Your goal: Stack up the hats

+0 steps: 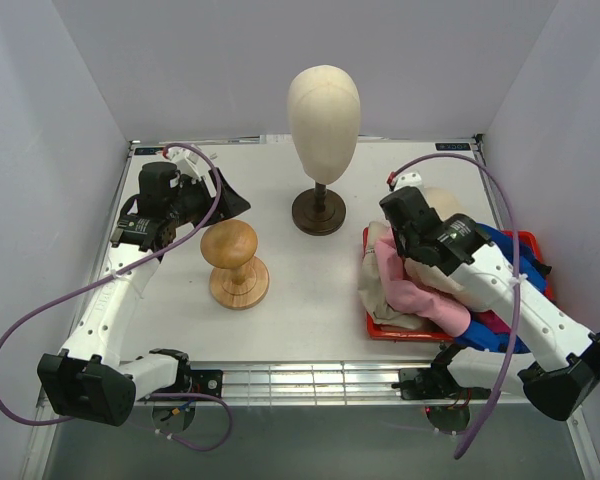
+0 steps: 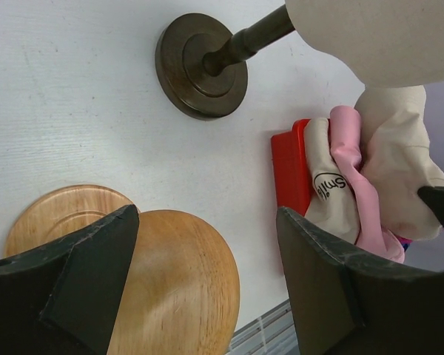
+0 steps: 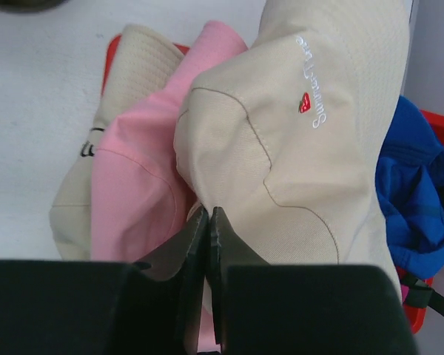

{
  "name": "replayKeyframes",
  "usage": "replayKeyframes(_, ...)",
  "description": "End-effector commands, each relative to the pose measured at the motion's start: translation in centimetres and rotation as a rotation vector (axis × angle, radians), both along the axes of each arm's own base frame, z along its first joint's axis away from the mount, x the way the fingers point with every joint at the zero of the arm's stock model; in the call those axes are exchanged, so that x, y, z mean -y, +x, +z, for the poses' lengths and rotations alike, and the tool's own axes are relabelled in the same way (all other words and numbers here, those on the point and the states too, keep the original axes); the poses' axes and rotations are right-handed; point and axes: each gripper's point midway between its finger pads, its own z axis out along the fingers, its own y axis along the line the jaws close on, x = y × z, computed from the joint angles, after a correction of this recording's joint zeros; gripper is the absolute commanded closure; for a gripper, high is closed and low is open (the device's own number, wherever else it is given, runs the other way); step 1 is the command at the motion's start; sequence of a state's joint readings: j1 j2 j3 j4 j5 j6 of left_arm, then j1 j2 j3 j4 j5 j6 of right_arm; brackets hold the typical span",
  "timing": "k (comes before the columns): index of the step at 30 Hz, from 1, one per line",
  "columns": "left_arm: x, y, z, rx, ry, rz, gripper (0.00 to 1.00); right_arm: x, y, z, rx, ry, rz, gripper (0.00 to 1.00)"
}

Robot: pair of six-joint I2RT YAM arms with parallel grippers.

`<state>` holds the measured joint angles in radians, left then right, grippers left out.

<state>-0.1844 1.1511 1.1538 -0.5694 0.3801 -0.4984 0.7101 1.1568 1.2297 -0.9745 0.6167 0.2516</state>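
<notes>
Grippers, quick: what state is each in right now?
Left gripper: open, holding nothing.
Right gripper: shut against the beige bucket hat; its fabric is pinched between the fingers.

On my feed the beige fabric bucket hat (image 3: 303, 170) carries white stitched lettering and one small red emblem. The light pink fabric bucket hat (image 3: 133, 207) looks plain to me, and the bright blue fabric cap (image 3: 411, 192) shows faint darker lines. The shallow plastic tray (image 2: 290, 170) is flat red. I read the egg-shaped mannequin head (image 1: 323, 105) as cream on a dark brown stand, and the round-topped wooden hat block (image 1: 230, 245) as honey-toned with visible grain.
</notes>
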Motion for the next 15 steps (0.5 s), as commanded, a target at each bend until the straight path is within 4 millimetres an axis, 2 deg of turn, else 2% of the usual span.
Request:
replayKeyframes(1, 0.7, 0.0, 2.4, 0.057, -0.040, -0.031, 0.15, -1.2, 1.2, 6.6, 0.140, 0.115, 0.018, 0.92)
replayKeyframes(3, 1.0, 0.3, 3.0, 0.067, -0.054, -0.037, 0.16, -1.6, 1.4, 8.4, 0.169, 0.139, 0.035, 0.92)
replayKeyframes(4, 1.2, 0.4, 3.3, 0.069, -0.065, -0.039, 0.16, -1.8, 1.6, 10.4, 0.208, 0.169, 0.040, 0.92)
replayKeyframes(6, 1.5, 0.8, 4.1, 0.083, -0.074, -0.044, 0.16, -1.9, 1.6, 12.1, 0.229, 0.184, 0.057, 0.92)
replayKeyframes(7, 1.7, 0.9, 4.5, 0.090, -0.079, -0.045, 0.16, -2.1, 1.7, 14.0, 0.263, 0.211, 0.064, 0.92)
replayKeyframes(9, 2.0, 1.3, 5.3, 0.104, -0.092, -0.047, 0.17, -2.5, 1.5, 15.6, 0.285, 0.247, 0.092, 0.92)
replayKeyframes(10, 2.0, 1.4, 5.5, 0.108, -0.096, -0.048, 0.17, -2.7, 1.4, 17.5, 0.319, 0.283, 0.104, 0.92)
replayKeyframes(13, 2.4, 1.8, 6.4, 0.121, -0.112, -0.053, 0.17, -3.3, 1.2, 20.5, 0.369, 0.345, 0.144, 0.92)
replayKeyframes(14, 2.6, 1.8, 6.6, 0.123, -0.117, -0.057, 0.17, -3.3, 0.8, 22.9, 0.417, 0.388, 0.160, 0.92)
replayKeyframes(15, 2.7, 2.0, 7.0, 0.128, -0.124, -0.059, 0.17, -3.7, 1.1, 23.8, 0.431, 0.394, 0.173, 0.92)
